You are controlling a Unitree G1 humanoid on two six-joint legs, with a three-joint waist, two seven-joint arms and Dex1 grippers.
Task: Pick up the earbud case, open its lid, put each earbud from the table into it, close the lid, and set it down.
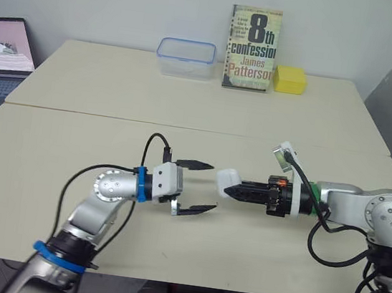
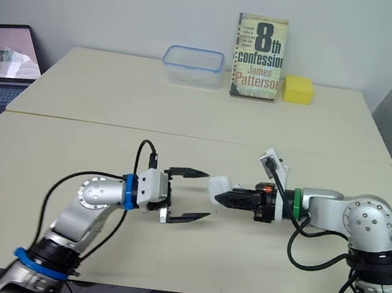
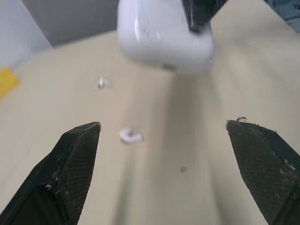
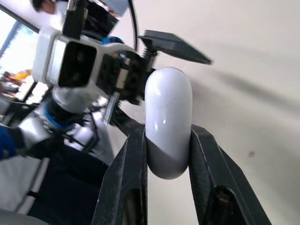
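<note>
White earbud case [image 4: 168, 112] in right gripper [image 4: 168, 138]; two apparent earbuds [image 3: 130, 136] nearby.

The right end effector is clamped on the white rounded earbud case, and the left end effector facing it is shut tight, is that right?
Not quite: the left end effector is open, its black fingers spread wide, as the left wrist view shows. The right end effector is indeed clamped on the white rounded earbud case.

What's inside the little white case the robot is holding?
I cannot see inside: the earbud case looks closed, pinched in the right claw. Two earbuds lie outside it on the table.
</note>
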